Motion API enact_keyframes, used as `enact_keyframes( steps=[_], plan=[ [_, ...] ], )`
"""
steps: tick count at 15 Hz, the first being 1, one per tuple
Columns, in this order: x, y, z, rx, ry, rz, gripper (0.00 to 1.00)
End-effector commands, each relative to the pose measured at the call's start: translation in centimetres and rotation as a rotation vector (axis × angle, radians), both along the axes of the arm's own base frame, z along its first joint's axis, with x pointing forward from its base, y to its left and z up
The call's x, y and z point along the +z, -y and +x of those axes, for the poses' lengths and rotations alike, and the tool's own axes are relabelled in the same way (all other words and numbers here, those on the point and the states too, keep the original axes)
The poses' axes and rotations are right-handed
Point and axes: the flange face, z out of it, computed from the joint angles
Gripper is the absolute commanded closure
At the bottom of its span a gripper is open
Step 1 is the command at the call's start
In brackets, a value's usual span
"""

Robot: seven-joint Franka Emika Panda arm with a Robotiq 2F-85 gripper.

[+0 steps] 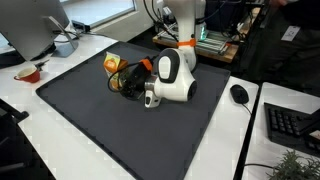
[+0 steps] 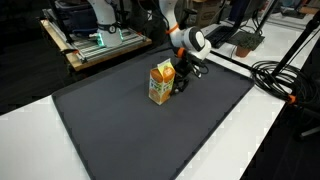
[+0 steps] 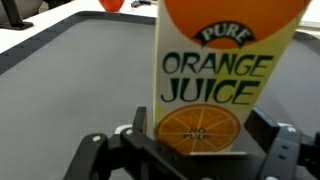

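Note:
An orange juice carton [image 3: 205, 70] stands upright on a dark mat [image 3: 70, 80]; it also shows in both exterior views [image 1: 113, 64] [image 2: 160, 85]. My gripper [image 3: 200, 128] is low over the mat, with its black fingers on either side of the carton's lower part. A small gap shows at the left finger, so it looks open. The gripper also shows in both exterior views [image 1: 130, 82] [image 2: 182, 78], level with the carton and close beside it.
The dark mat [image 1: 120, 130] covers a white table. A red cup and a monitor stand off one side of the mat, a mouse [image 1: 238, 93] and keyboard [image 1: 295, 125] off the other. Thick cables [image 2: 275, 75] lie beside the mat.

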Motion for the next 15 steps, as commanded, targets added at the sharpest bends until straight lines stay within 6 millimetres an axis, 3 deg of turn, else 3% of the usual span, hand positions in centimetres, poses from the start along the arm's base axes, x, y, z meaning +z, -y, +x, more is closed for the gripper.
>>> enact_keyframes(
  steps=[1, 5, 9, 13, 15],
  plan=[
    [1.5, -1.0, -0.6, -0.01, 0.001, 0.025, 0.0],
    [4.7, -2.7, -3.7, -0.04, 0.013, 0.045, 0.0],
    [8.2, -5.0, -8.4, 0.051, 0.01, 0.096, 0.0],
    [11.4, -8.2, -13.1, 0.221, 0.022, 0.256, 0.0],
    [13.3, -8.9, -16.0, 0.215, 0.074, 0.349, 0.0]
  ],
)
